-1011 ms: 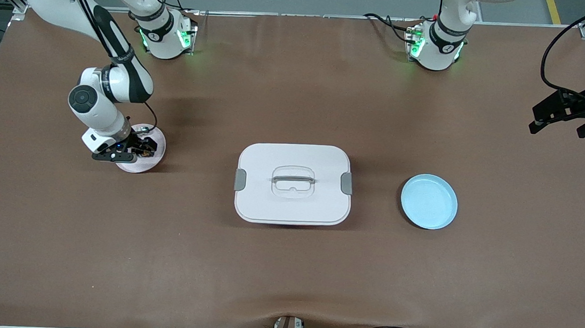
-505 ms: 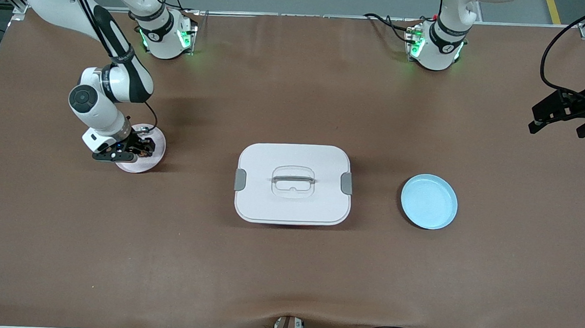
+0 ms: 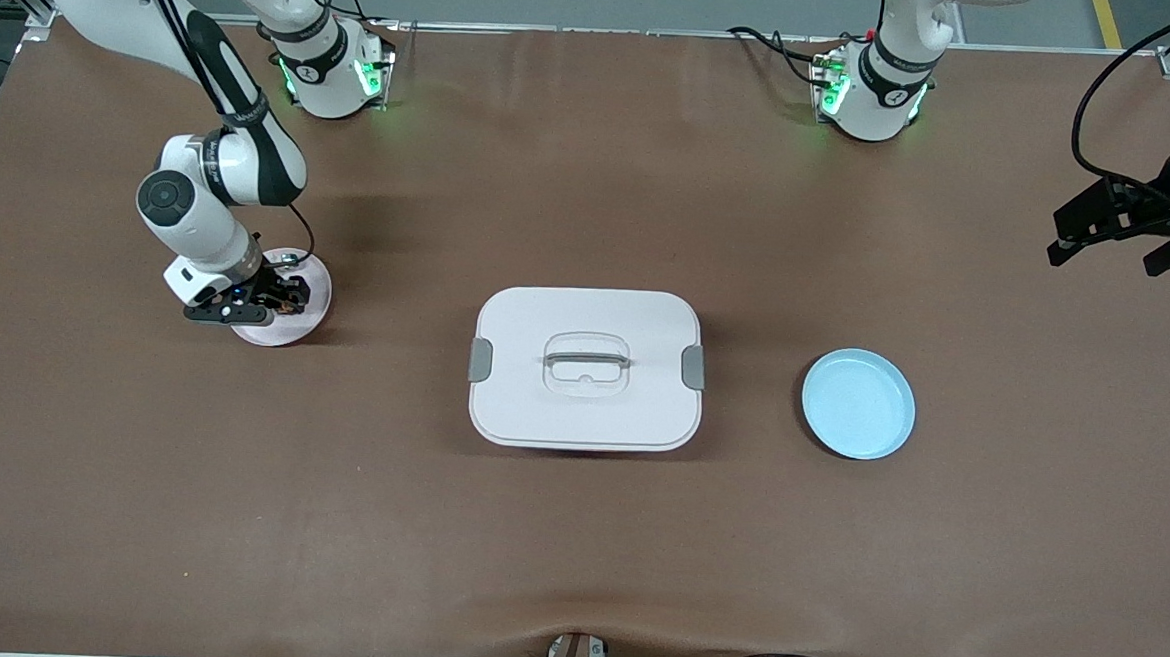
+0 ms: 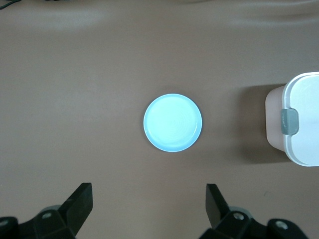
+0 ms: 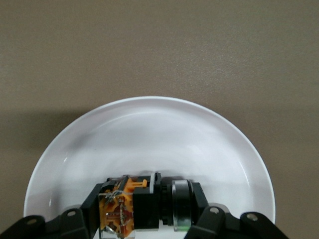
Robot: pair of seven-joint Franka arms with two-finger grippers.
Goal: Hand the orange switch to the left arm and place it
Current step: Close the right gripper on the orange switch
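The orange switch (image 5: 142, 204), black with an orange end, lies low in the pink plate (image 3: 309, 279) at the right arm's end of the table. My right gripper (image 3: 284, 298) is down in that plate, and in the right wrist view (image 5: 147, 205) its fingers (image 5: 200, 199) press on both ends of the switch. My left gripper (image 3: 1110, 241) hangs open and empty high over the left arm's end of the table; its fingers (image 4: 82, 196) are spread wide. The white box (image 3: 586, 367) with grey clasps sits mid-table between the plates.
A blue plate (image 3: 858, 403) lies between the box and the left arm's end; the left wrist view shows it (image 4: 173, 123) with the box's edge (image 4: 301, 124) beside it. Cables run along the table edge nearest the front camera.
The left gripper has barely moved in the front view. The right gripper has closed a little over the pink plate and stays there around the switch.
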